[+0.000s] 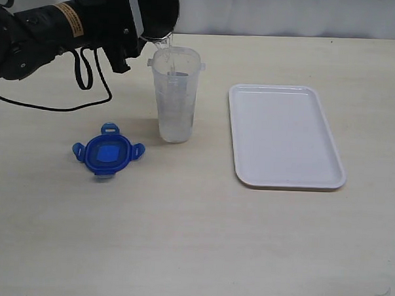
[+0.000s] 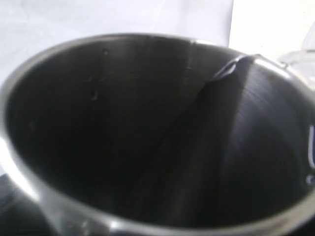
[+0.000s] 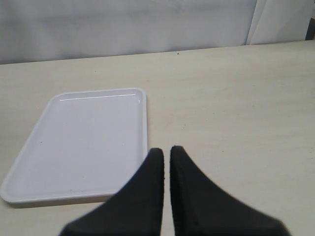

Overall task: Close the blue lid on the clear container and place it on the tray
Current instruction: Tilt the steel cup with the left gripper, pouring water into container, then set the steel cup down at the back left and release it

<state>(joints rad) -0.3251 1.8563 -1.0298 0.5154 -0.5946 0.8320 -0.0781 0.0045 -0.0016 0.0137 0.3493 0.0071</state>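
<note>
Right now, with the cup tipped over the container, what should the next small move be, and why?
Probably level the steel cup and draw it clear of the clear container. The cup hangs tilted over the open rim, water seemingly running in; the blue lid lies on the table beside it, and cannot go on while the cup is there.

Pale beige tabletop [image 1: 193, 246], white backdrop [image 1: 288, 14]

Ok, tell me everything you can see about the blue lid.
The small rounded-square blue plastic lid lies flat on the pale table, four snap tabs sticking out from its sides, its centre a brighter blue than the rim. It sits apart from the tall clear plastic container, not fitted on it. Only the table touches it.
</note>
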